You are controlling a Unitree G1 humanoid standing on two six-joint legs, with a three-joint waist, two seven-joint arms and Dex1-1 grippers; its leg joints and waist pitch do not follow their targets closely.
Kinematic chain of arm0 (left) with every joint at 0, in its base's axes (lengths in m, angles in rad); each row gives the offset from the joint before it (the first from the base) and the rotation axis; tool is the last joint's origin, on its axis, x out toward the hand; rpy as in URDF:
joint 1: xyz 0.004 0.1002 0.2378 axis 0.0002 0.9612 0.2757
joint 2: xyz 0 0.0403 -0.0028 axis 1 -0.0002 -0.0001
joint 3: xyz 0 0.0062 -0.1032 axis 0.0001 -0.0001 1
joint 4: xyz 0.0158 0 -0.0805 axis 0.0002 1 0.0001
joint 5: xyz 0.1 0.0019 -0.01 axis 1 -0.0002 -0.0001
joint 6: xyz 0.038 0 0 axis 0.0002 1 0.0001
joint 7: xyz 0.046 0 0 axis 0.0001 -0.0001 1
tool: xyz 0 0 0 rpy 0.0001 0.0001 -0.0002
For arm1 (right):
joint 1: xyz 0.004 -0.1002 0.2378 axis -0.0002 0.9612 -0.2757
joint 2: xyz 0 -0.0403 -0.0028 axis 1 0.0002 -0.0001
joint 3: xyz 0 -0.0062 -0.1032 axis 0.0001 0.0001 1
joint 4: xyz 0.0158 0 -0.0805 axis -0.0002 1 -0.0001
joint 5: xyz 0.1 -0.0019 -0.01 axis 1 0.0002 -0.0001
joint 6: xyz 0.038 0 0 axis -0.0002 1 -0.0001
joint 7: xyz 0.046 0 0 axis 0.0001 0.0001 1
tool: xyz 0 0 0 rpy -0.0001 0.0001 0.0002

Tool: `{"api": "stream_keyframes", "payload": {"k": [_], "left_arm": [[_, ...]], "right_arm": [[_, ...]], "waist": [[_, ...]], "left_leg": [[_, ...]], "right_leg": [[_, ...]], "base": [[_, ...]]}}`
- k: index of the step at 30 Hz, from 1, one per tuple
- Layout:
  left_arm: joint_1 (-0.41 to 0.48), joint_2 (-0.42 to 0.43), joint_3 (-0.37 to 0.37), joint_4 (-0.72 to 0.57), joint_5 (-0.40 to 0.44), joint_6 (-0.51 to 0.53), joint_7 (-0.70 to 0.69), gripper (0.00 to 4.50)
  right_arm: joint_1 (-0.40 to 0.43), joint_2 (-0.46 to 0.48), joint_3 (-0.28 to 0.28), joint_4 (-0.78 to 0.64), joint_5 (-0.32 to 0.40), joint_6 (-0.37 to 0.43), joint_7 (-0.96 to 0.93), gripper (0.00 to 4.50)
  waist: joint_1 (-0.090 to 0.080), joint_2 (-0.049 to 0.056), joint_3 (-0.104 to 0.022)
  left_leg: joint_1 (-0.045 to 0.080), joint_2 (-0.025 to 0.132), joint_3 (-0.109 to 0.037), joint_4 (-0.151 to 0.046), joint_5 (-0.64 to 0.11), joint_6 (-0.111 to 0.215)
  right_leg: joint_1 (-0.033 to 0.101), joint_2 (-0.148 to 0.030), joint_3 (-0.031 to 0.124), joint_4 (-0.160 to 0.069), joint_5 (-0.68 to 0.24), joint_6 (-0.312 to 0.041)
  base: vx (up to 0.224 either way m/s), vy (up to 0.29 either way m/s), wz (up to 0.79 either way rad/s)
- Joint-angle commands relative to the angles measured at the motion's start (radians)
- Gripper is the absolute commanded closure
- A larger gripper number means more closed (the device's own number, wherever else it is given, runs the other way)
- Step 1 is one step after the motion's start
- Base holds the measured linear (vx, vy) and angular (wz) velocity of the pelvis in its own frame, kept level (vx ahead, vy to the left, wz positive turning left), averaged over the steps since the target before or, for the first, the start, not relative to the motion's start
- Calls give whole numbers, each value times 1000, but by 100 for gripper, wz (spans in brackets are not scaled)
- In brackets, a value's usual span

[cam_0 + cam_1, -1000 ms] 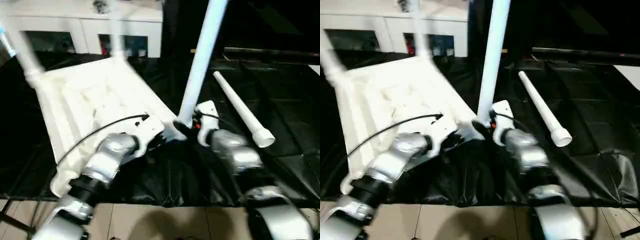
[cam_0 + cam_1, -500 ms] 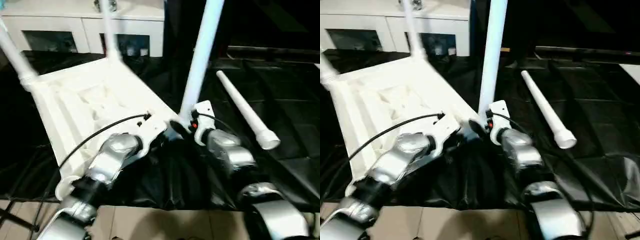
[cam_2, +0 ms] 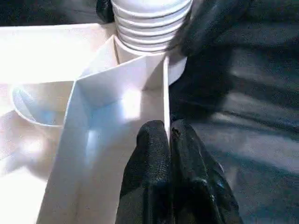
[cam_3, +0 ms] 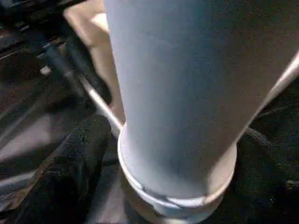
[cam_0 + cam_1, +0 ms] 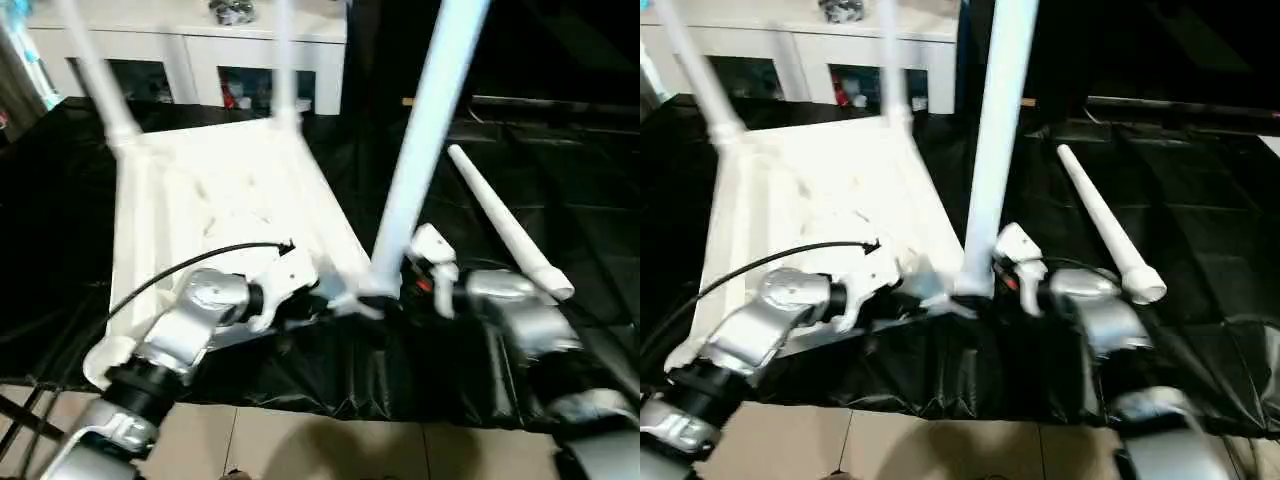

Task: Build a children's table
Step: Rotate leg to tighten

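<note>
Okay so the main thing that changed in the last second is the right arm. It used to reach up to the leg from below; now the forearm has swung out and comes in at the leg from the bench's right side. The right gripper (image 5: 400, 292) is still down at the foot of the upright leg (image 5: 420, 150). It's open and has let go for now.

The left gripper (image 3: 169, 133) has shifted a little. Its fingers are pinched fully closed on a thin rim wall of the tabletop (image 5: 230, 200), right next to that corner socket, where the leg's ribbed collar (image 3: 149, 23) sits.

Where everything is:
- The tabletop lies underside up on the left half of the black-covered bench (image 5: 560, 170), with its near edge at the bench's front edge.
- Two far legs (image 5: 95, 70) (image 5: 283, 60) are standing.
- This third one is up at the near right corner.
- The fourth leg (image 5: 505, 225) is loose on the right half, running back to front.

My read is that the swing was a twist to screw leg three home while the left steadies the top. That leaves one leg, for the bare near left corner.
</note>
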Motion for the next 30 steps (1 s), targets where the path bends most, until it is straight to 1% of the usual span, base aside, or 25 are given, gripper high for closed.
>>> {"api": "stream_keyframes", "payload": {"k": [1, 2, 3, 4, 5, 6, 7, 8, 11, 12, 13, 14, 15, 16, 18, 20, 21, 22, 23, 24, 25, 26, 28, 30], "left_arm": [[-2, 7, -15, -45, -17, -26, -43, 450], [-2, 9, -15, -46, -18, -26, -45, 450], [-1, 16, -16, -46, -19, -28, -55, 450], [0, 23, -17, -46, -21, -29, -66, 450], [1, 28, -19, -48, -23, -27, -75, 450], [3, 33, -20, -49, -26, -25, -83, 450], [4, 38, -21, -51, -29, -22, -93, 450], [5, 39, -21, -49, -29, -21, -93, 450], [6, 40, -21, -43, -30, -21, -100, 450], [6, 41, -21, -44, -31, -19, -102, 450], [6, 41, -20, -43, -31, -18, -102, 450], [5, 40, -18, -40, -28, -17, -95, 450], [5, 39, -16, -39, -26, -17, -93, 450], [5, 38, -14, -38, -25, -18, -89, 450], [1, 18, 4, -32, -26, 0, -51, 450], [-9, -6, 20, -20, -20, 15, 1, 450], [-15, -20, 27, -13, -13, 24, 34, 450], [-23, -36, 34, -6, -7, 33, 67, 450], [-38, -68, 44, 4, 5, 57, 130, 450], [-38, -68, 44, 4, 5, 57, 130, 450], [-48, -87, 47, 11, 16, 71, 167, 450], [-57, -103, 49, 17, 26, 80, 201, 450], [-82, -159, 64, 27, 40, 118, 298, 450], [-90, -183, 71, 29, 43, 134, 335, 450]], "right_arm": [[10, -7, 31, -50, 22, 12, 60, 63], [11, -8, 32, -52, 21, 13, 62, 63], [15, -9, 34, -61, 20, 15, 71, 79], [17, -9, 37, -65, 15, 17, 71, 79], [19, -9, 39, -67, 11, 15, 67, 79], [20, -9, 42, -69, 6, 13, 63, 93], [22, -8, 45, -70, 2, 10, 58, 107], [26, -6, 46, -72, 0, 10, 52, 113], [41, -5, 47, -95, 3, 26, 55, 137], [46, -4, 48, -102, 5, 31, 56, 149], [49, -2, 49, -105, 5, 33, 55, 162], [55, 4, 52, -108, 5, 35, 52, 162], [59, 6, 54, -110, 6, 37, 50, 164], [61, 8, 56, -111, 6, 37, 47, 170], [65, 35, 44, -102, 3, 38, -8, 173], [60, 70, 25, -74, -7, 32, -90, 175], [55, 93, 13, -55, -16, 30, -147, 175], [47, 120, 0, -29, -26, 32, -213, 175], [29, 169, -25, 17, -37, 43, -328, 175], [29, 169, -25, 17, -37, 43, -328, 175], [18, 197, -39, 42, -37, 47, -382, 175], [7, 224, -52, 64, -35, 49, -429, 175], [-33, 293, -82, 140, -43, 37, -578, 176], [-53, 318, -96, 176, -44, 30, -638, 176]], "waist": [[1, -4, -76], [0, -4, -76], [0, -4, -75], [0, 2, -75], [-1, 2, -75], [-2, 1, -74], [0, 8, -75], [-2, 4, -75], [1, 4, -75], [1, 5, -75], [-1, 3, -75], [-1, 1, -74], [0, 3, -74], [0, 1, -75], [-1, 0, -75], [-8, 0, -70], [-9, -1, -70], [-12, 3, -68], [-20, 2, -68], [-26, 2, -67], [-32, -1, -69], [-37, 0, -67], [-43, 3, -67], [-47, 3, -71]], "left_leg": [[7, 22, -3, -66, -229, 51], [8, 22, -3, -66, -230, 50], [9, 22, -2, -66, -234, 50], [10, 23, -4, -68, -240, 46], [11, 22, -3, -67, -245, 42], [10, 22, -3, -68, -247, 41], [12, 22, -4, -68, -249, 38], [11, 22, -4, -68, -254, 34], [12, 21, -3, -68, -250, 33], [12, 21, -4, -68, -251, 32], [11, 21, -4, -69, -253, 32], [11, 21, -4, -69, -256, 31], [11, 21, -4, -68, -258, 31], [11, 21, -4, -68, -255, 30], [11, 21, -4, -69, -253, 31], [14, 19, -5, -70, -282, 17], [13, 18, -6, -70, -285, 15], [14, 17, -7, -70, -291, 8], [12, 15, -8, -70, -300, 1], [11, 13, -10, -71, -308, -2], [9, 11, -14, -70, -316, -6], [9, 11, -15, -70, -323, -3], [8, 8, -16, -68, -326, -3], [9, 7, -15, -65, -318, -3]], "right_leg": [[56, -70, 45, -84, -341, -175], [56, -70, 44, -84, -338, -176], [55, -69, 44, -84, -339, -178], [54, -70, 44, -84, -344, -178], [54, -70, 45, -85, -345, -178], [55, -69, 44, -86, -346, -178], [54, -70, 44, -86, -346, -179], [55, -69, 45, -86, -341, -179], [56, -68, 45, -85, -330, -182], [56, -68, 45, -84, -328, -183], [57, -67, 44, -84, -330, -183], [57, -68, 45, -85, -339, -181], [56, -69, 45, -86, -348, -179], [56, -70, 45, -86, -353, -176], [56, -70, 45, -87, -356, -173], [51, -69, 43, -93, -413, -159], [53, -70, 42, -95, -428, -152], [49, -71, 41, -98, -464, -139], [50, -72, 39, -101, -491, -127], [51, -71, 36, -103, -510, -121], [54, -72, 31, -106, -542, -102], [51, -73, 30, -111, -560, -92], [49, -73, 27, -114, -582, -83], [47, -74, 26, -115, -570, -88]], "base": [[0, 0, 0], [0, 0, 0], [0, 0, 0], [0, 0, 0], [0, 0, 0], [0, 0, 0], [0, 0, 0], [0, 0, 0], [0, 0, 0], [0, 0, 0], [0, 0, 0], [0, 0, 0], [0, 0, 0], [0, 0, 0], [0, 0, 0], [0, 0, 0], [0, 0, 0], [0, 0, 0], [0, 0, 0], [0, 0, 0], [0, 0, 0], [0, 0, 0], [0, 0, 0], [0, 0, 0]]}}
